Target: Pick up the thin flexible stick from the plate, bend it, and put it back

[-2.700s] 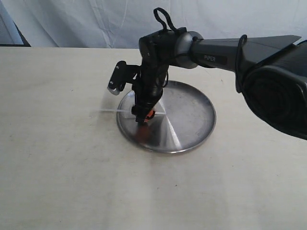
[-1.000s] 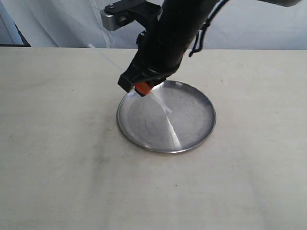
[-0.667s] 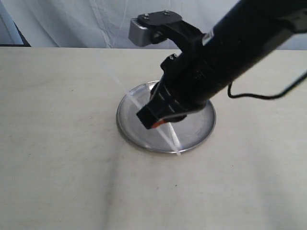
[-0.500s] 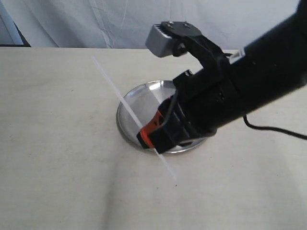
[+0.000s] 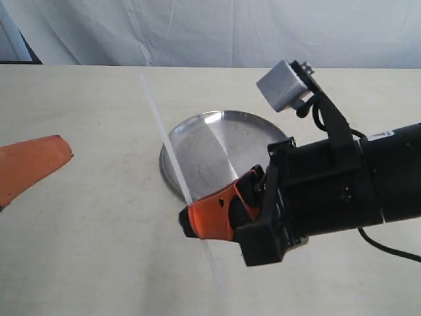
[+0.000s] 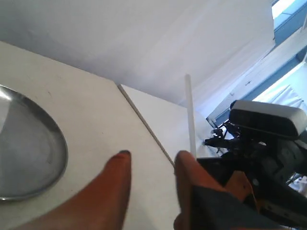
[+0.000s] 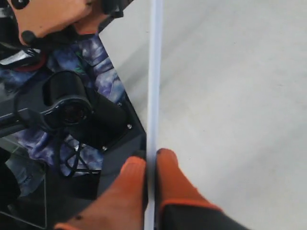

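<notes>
The thin white stick [image 5: 166, 138] is in the air, slanting from the far left down to the near edge, held near its lower part. My right gripper [image 5: 195, 224], with orange fingers, is shut on it in front of the steel plate [image 5: 217, 141]. In the right wrist view the stick [image 7: 154, 72] runs straight out from between the closed fingers of the right gripper [image 7: 151, 159]. My left gripper [image 5: 62, 151] enters at the left edge, clear of the stick. In its wrist view the left gripper [image 6: 151, 155] is open and holds nothing, with the stick [image 6: 190, 115] beyond it and the plate [image 6: 33, 158] to one side.
The plate holds nothing and rests on a pale tabletop [image 5: 99, 250]. A white cloth backdrop [image 5: 210, 33] hangs behind. The right arm's black body [image 5: 335, 191] fills the near right. Past the table's edge are a dark stand and camera gear [image 7: 72, 110].
My right gripper has lifted the stick off the plate and carried it toward the near side, swinging it nearly upright. An orange finger of the left gripper has come into view at the left.
</notes>
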`<state>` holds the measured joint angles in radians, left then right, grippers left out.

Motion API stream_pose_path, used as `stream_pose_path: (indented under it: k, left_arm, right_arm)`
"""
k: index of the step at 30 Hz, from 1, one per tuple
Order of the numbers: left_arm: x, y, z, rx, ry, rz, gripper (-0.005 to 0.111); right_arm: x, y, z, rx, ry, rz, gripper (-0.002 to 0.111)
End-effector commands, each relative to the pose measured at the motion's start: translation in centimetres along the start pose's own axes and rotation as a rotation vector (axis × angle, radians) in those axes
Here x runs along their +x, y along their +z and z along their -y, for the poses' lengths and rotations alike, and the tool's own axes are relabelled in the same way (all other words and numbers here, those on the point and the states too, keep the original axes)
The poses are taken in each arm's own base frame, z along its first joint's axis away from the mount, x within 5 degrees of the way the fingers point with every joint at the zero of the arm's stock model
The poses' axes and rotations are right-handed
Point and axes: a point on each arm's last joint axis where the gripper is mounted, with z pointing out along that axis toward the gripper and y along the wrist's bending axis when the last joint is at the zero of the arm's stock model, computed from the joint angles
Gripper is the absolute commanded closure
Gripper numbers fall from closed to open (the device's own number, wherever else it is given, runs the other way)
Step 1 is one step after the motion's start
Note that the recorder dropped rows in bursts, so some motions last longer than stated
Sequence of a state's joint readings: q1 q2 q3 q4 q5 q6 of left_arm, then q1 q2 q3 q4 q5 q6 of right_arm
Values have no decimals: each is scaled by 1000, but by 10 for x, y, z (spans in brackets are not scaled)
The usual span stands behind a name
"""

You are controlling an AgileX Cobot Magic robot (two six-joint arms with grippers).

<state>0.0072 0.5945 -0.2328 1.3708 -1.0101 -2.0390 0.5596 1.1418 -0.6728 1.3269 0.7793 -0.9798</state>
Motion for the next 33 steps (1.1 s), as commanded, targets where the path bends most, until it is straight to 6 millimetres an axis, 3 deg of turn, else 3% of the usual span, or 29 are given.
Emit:
stream_pose_path:
  k: [1,9,17,25,33]
  left_arm:
    - [-10,4,2,69,-97,68,40]
    - [-7,17,-1,126,-230,-7,39]
    - [-14,27,-9,97,-225,-32,40]
    - [-31,45,-7,139,-81,-53,68]
    - [-35,64,-5,171,-21,-113,68]
  right_arm:
    - [2,12,-6,-15,4,1,109]
    - [6,44,-8,-63,49,-3,109]
    - [2,47,-8,-92,62,43,109]
    - [-2,46,-10,-116,57,81,109]
    - [-1,46,-11,-120,57,80,109]
